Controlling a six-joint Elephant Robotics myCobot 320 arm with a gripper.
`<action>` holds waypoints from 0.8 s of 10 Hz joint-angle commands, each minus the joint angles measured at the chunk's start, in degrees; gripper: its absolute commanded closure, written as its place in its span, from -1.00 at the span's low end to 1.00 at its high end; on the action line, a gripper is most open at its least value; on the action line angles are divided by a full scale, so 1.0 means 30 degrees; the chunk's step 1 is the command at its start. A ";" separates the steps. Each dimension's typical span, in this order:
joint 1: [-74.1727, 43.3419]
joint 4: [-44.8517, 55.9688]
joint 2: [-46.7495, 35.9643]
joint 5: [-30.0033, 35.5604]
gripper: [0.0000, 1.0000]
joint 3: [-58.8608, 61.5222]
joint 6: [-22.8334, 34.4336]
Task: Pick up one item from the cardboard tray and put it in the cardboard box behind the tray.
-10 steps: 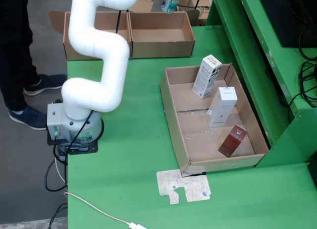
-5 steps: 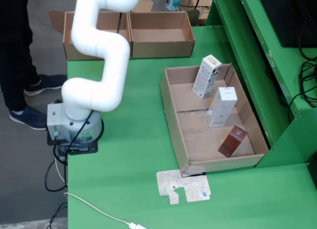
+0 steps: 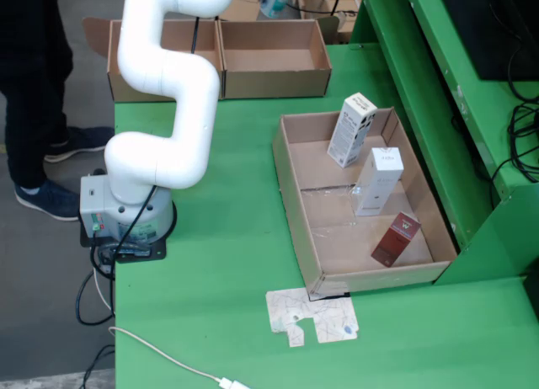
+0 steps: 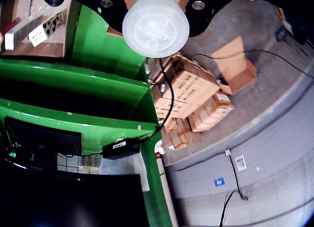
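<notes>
Pincer [image 4: 155,11] grips smooth round translucent bottle [image 4: 155,23].

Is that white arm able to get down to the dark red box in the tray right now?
Probably yes. The dark red box lies uncovered near the front of the open tray, nothing over it. The arm is raised away, so it must swing over first.

Landmark = green table [image 3: 227,263]. Flat cardboard scrap [image 3: 312,316] lies on it nr front edge. White cable [image 3: 168,361] w/ plug crosses its front-left corner. Person's legs, dark shoes [image 3: 46,195] on floor left of table. Black cables [image 3: 522,136] hang off its right side. Wrist view: stacked cartons [image 4: 189,97] on floor beside table; monitor [image 4: 41,143] under green shelf.
</notes>
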State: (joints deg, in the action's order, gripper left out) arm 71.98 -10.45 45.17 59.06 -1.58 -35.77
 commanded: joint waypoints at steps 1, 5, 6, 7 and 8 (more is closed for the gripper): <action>-0.0165 0.6080 -0.2136 0.1521 1.00 0.0526 -0.2046; -0.0386 0.8906 -0.2384 0.2603 1.00 0.0527 -0.3057; -0.0216 0.9859 -0.2223 0.2835 1.00 0.0527 -0.3541; -0.0216 0.9859 -0.2223 0.2835 1.00 0.0527 -0.3541; -0.0216 0.9859 -0.2223 0.2835 1.00 0.0526 -0.3541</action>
State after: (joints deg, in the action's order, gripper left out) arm 71.19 10.89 40.25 67.85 -1.31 -45.96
